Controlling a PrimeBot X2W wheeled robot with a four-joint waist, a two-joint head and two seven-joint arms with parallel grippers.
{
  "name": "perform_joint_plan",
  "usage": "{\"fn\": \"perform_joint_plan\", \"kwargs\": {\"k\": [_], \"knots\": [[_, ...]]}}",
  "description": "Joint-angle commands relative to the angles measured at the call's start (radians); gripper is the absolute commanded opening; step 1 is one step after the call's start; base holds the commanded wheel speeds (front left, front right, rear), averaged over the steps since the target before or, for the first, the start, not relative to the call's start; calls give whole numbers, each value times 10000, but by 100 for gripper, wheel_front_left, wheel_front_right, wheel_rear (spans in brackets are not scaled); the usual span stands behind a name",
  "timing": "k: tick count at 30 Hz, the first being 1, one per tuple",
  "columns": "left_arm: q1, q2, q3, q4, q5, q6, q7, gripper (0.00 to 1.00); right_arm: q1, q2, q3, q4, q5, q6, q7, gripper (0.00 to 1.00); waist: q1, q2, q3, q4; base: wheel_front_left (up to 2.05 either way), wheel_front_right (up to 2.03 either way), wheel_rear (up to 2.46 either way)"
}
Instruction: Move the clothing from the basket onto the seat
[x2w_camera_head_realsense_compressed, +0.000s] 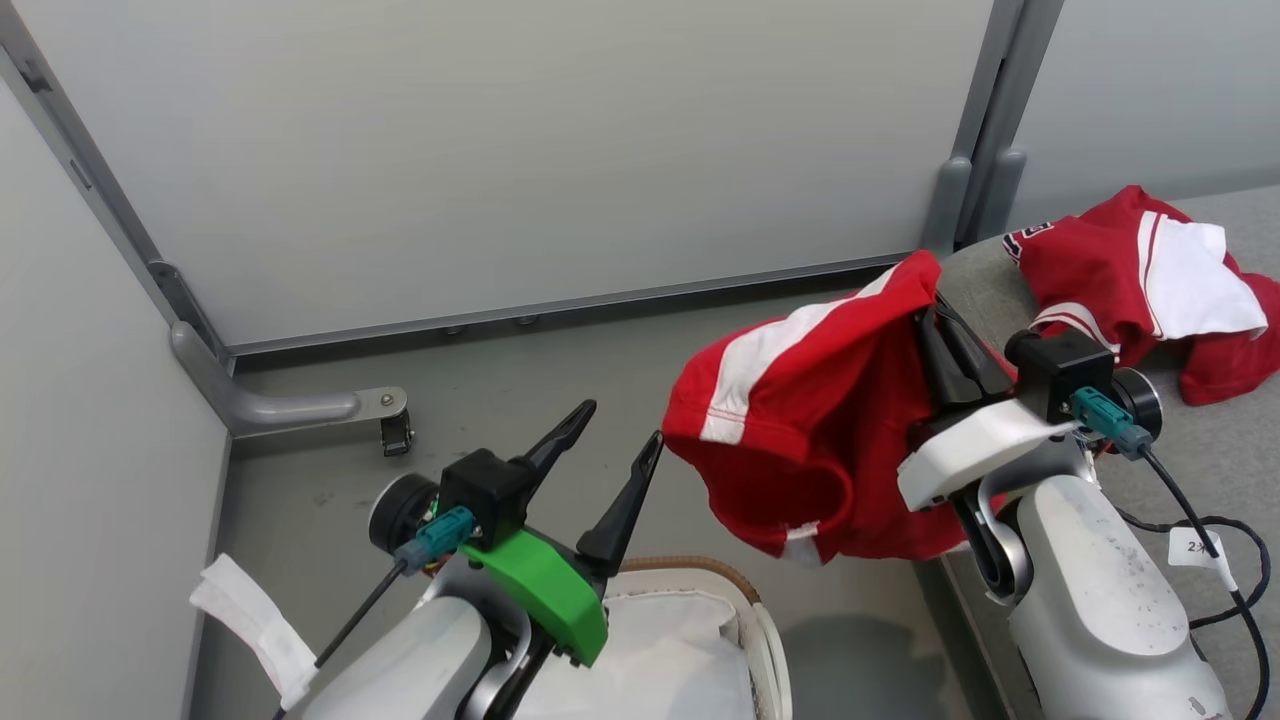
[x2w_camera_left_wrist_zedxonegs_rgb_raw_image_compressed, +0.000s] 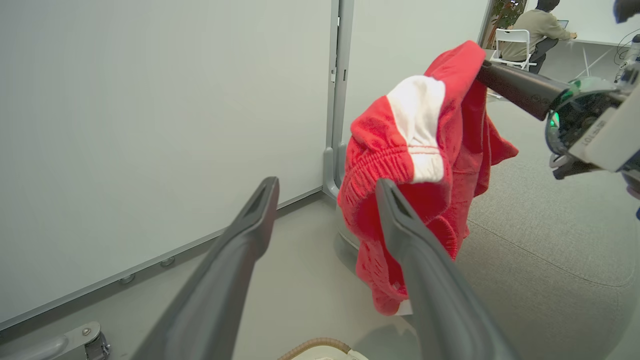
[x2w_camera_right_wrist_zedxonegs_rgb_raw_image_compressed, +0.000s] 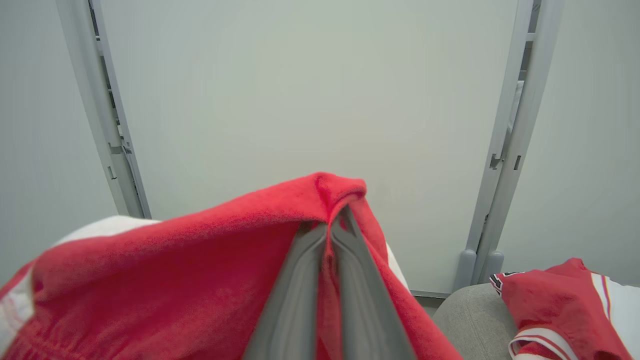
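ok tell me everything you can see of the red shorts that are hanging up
The red shorts look like matte knit, with a broad white stripe and a gathered elastic waistband. They hang crumpled in the air, pinched at the top by the shut right gripper, beside the edge of the grey seat, above the floor.

Your head camera is looking down from above onto the floor corner (x2w_camera_head_realsense_compressed: 560, 380) beside the grey partition panels (x2w_camera_head_realsense_compressed: 500, 150). Your left wrist camera is pointing along the left tool (x2w_camera_left_wrist_zedxonegs_rgb_raw_image_compressed: 326, 184) at the red shorts (x2w_camera_left_wrist_zedxonegs_rgb_raw_image_compressed: 415, 150), close up. Your right wrist camera is facing those panels, sitting nearest of all to the same shorts. All three views are sharing the shorts and the grey sofa cushion (x2w_camera_right_wrist_zedxonegs_rgb_raw_image_compressed: 470, 320).
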Motion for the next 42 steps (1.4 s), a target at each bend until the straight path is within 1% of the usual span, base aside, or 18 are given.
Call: {"fn": "perform_joint_plan", "kwargs": {"k": [1,9,13,18,23,28,37,42], "knots": [[298,-52,109,-35,97,-23,-31,100,122,-31,-81,-72,-78,-14,-24,0,0,0,22,-34,0,0,0],[1355,-281,672,31,697,-199,-22,100,324,-30,-468,-160,-372,-14,-24,0,0,0,91,-157,0,0,0],[1645,-443,948,81,1027,-296,-23,100,446,-32,-568,-179,-374,-14,-24,0,0,0,118,-233,0,0,0],[1824,-599,1236,132,1167,-383,-22,100,512,-33,-650,-206,-336,-14,-24,0,0,0,148,-342,0,0,0],[2040,-793,1528,18,1416,-406,-22,100,668,-33,-912,-343,-404,-14,-24,0,0,0,334,-631,0,0,0],[2166,-886,1575,33,1714,-476,-22,100,852,-33,-1092,-580,-534,-14,-24,0,0,0,591,-1267,0,0,0],[1833,-1044,1733,31,2203,-619,-24,100,1043,-29,-1320,-996,-753,-14,-24,0,0,0,1234,-3032,0,0,0],[1707,-1155,1709,124,2378,-718,-22,100,1097,-29,-1423,-1109,-738,-14,-24,0,0,0,1456,-3703,0,0,0]]}}
